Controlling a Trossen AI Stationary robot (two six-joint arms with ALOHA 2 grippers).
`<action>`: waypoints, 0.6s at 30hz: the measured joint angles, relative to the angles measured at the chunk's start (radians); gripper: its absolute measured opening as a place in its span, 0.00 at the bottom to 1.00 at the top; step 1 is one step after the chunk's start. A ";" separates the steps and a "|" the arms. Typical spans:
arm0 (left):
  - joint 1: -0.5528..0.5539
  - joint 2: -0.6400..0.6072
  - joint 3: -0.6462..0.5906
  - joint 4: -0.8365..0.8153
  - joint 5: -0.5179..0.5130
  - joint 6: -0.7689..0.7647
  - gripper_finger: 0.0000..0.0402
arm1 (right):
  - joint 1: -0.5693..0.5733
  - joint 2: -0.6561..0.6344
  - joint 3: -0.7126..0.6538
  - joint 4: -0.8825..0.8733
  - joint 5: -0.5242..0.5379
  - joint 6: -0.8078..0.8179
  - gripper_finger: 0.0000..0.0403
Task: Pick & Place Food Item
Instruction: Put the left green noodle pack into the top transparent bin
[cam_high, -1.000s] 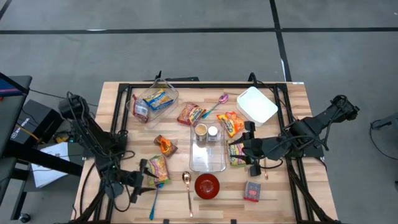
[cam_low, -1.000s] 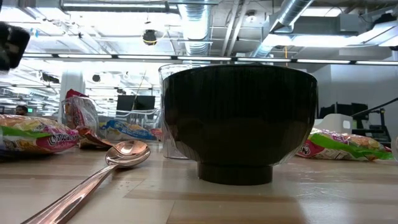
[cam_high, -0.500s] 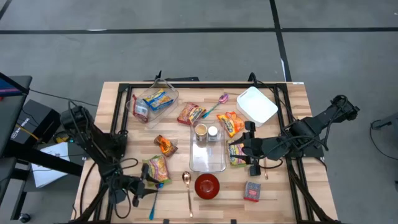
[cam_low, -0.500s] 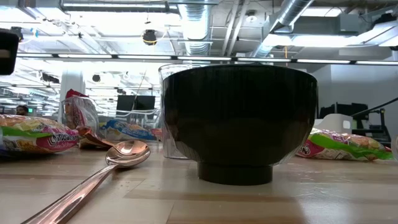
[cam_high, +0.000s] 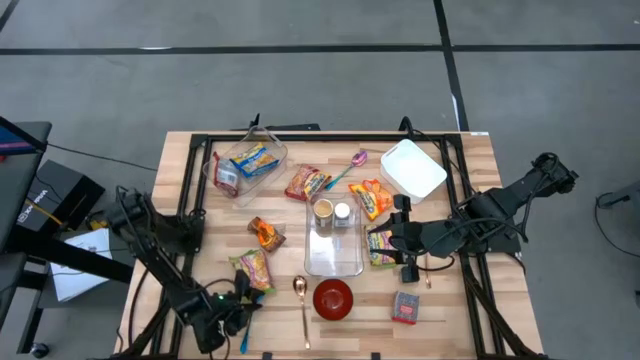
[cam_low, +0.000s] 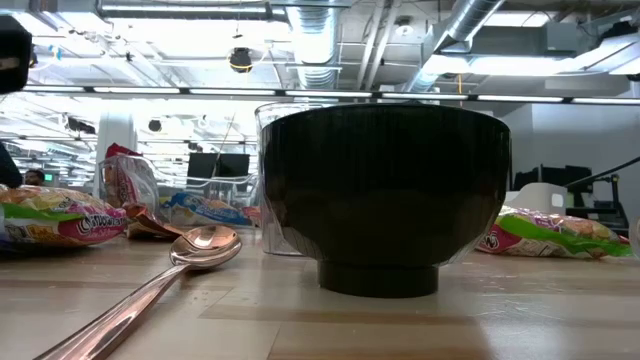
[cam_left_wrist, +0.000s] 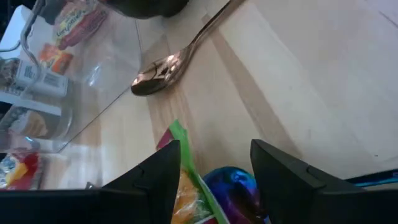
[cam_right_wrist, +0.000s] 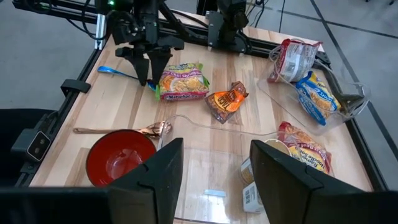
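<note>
A yellow and green noodle packet (cam_high: 253, 270) (cam_right_wrist: 180, 81) lies flat near the table's front left. A blue spoon (cam_high: 244, 335) (cam_left_wrist: 233, 183) lies just beside it. My left gripper (cam_high: 238, 305) (cam_right_wrist: 149, 74) (cam_left_wrist: 214, 180) stands open, slanting down over the packet's near corner (cam_left_wrist: 183, 196) and the spoon's bowl, both of which show between its fingers. I cannot tell whether it touches them. My right gripper (cam_high: 392, 240) (cam_right_wrist: 214, 174) waits open, high over the table's right half, above another packet (cam_high: 380, 248).
A red bowl (cam_high: 333, 298) (cam_low: 385, 190) and a rose-gold spoon (cam_high: 301, 300) (cam_left_wrist: 158, 71) lie right of the packet. A clear tray (cam_high: 334, 240) with two jars stands mid-table. An orange snack (cam_high: 265, 234), a clear tub of packets (cam_high: 245, 165) and a white lid (cam_high: 412, 168) lie farther back.
My left gripper has gone toward the table's near edge and down, rolling as it went. It now stands low beside the noodle packet's near end. The packet and the spoon have not moved.
</note>
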 joint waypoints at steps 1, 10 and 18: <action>0.000 0.001 0.013 -0.025 0.001 -0.010 0.46 | 0.000 0.000 0.000 0.000 0.000 0.000 0.45; -0.004 -0.046 0.033 -0.150 0.020 -0.124 0.44 | 0.000 0.000 0.000 -0.015 0.001 0.000 0.45; -0.039 -0.046 0.033 -0.160 0.069 -0.175 0.43 | 0.000 0.000 0.000 -0.032 -0.001 0.000 0.45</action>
